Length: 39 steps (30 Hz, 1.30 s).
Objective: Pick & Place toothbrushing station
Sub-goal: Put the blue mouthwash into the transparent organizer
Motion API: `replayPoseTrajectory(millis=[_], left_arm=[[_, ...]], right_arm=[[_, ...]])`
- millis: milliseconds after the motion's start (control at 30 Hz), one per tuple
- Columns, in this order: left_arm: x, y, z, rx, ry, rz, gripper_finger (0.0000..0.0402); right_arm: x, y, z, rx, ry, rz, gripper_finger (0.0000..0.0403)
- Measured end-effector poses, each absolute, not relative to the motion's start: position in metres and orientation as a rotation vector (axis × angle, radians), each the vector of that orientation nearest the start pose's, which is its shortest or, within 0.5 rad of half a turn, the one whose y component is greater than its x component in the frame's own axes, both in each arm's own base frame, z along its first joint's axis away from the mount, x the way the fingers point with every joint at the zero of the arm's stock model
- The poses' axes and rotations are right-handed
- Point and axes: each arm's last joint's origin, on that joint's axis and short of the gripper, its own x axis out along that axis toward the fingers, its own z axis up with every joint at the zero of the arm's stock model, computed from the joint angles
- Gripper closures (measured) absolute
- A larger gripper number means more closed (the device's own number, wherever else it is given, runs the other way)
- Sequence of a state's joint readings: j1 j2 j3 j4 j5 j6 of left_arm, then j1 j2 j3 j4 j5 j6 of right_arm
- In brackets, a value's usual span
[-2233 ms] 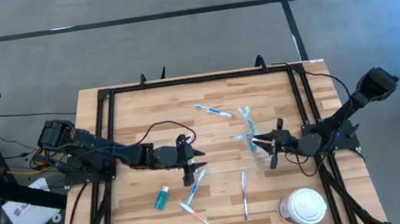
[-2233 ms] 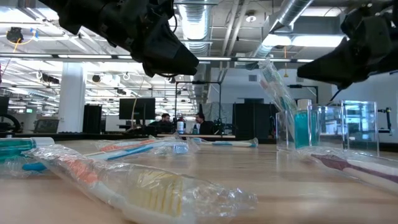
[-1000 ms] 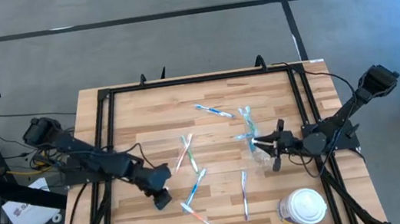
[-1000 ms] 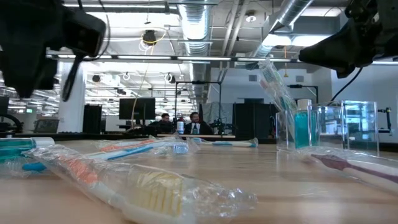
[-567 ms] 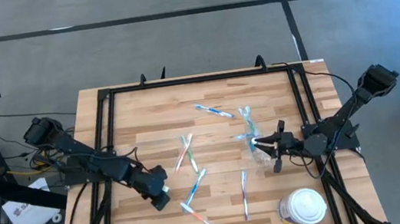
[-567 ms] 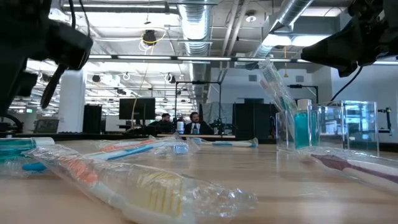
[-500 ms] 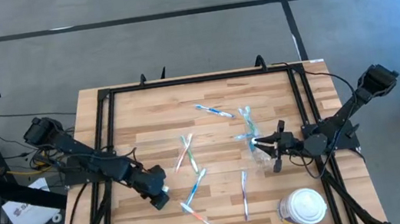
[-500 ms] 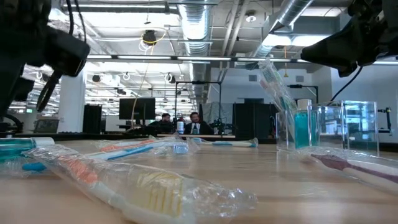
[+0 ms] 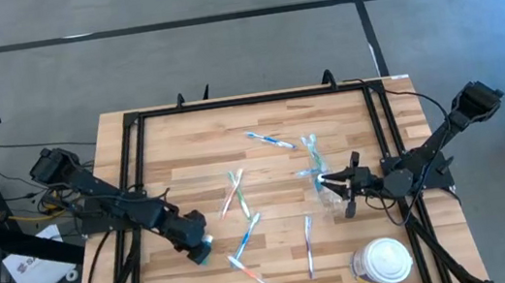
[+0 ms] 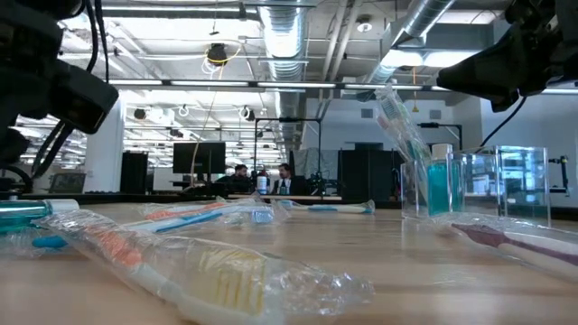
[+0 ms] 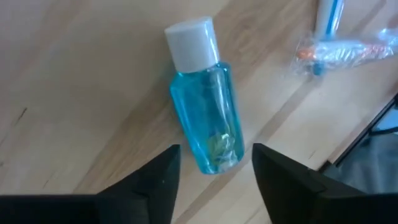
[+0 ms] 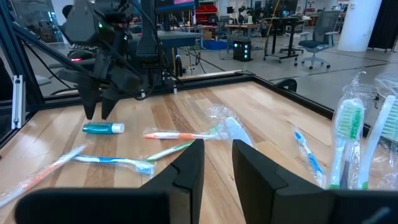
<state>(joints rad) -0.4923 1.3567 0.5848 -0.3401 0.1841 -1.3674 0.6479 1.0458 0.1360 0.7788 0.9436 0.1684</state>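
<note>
A small teal tube with a white cap (image 11: 205, 112) lies flat on the table near its left front; it also shows in the high view (image 9: 208, 255). My left gripper (image 9: 199, 253) is open just above it, a finger on each side of the tube's bottom end (image 11: 216, 155), not touching. A clear cup (image 9: 316, 176) holding wrapped toothbrushes (image 12: 351, 140) and a teal tube stands right of centre. My right gripper (image 9: 335, 189) is at the cup on its right, with its fingers (image 12: 217, 158) closed on something.
Wrapped toothbrushes lie loose on the table: one at the far middle (image 9: 271, 141), three just left of the centre (image 9: 233, 192), two of them crossed, two toward the near edge (image 9: 245, 239) (image 9: 308, 245). A large white lidded container (image 9: 383, 261) stands at the near right. A black frame (image 9: 247, 101) borders the table.
My left gripper has moved a long way toward the table's left edge and come down over the teal tube, which has not moved.
</note>
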Motion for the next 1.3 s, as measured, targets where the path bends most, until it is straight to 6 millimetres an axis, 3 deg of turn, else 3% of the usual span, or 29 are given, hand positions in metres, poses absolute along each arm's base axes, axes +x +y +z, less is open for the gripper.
replayPoseTrajectory(millis=[267, 500, 1000, 1133, 1300], left_arm=[[0.193, -0.108, 0.140, -1.021, 1.248, 0.277, 0.0153], [0.191, -0.105, 0.135, -1.029, 1.218, 0.348, 0.0153], [0.204, -0.114, 0.117, -1.069, 1.255, 0.327, 0.0157], [0.202, -0.113, 0.116, -1.066, 1.261, 0.337, 0.0180], [0.201, -0.112, 0.114, -1.056, 1.274, 0.358, 0.0246]], right_arm=[[0.149, 0.084, 0.164, 0.073, 0.067, -0.302, 0.0328], [0.149, 0.084, 0.164, 0.073, 0.067, -0.302, 0.0328], [0.149, 0.084, 0.164, 0.078, 0.066, -0.302, 0.0328], [0.149, 0.084, 0.164, 0.078, 0.066, -0.302, 0.0328], [0.149, 0.084, 0.164, 0.079, 0.066, -0.302, 0.0328]])
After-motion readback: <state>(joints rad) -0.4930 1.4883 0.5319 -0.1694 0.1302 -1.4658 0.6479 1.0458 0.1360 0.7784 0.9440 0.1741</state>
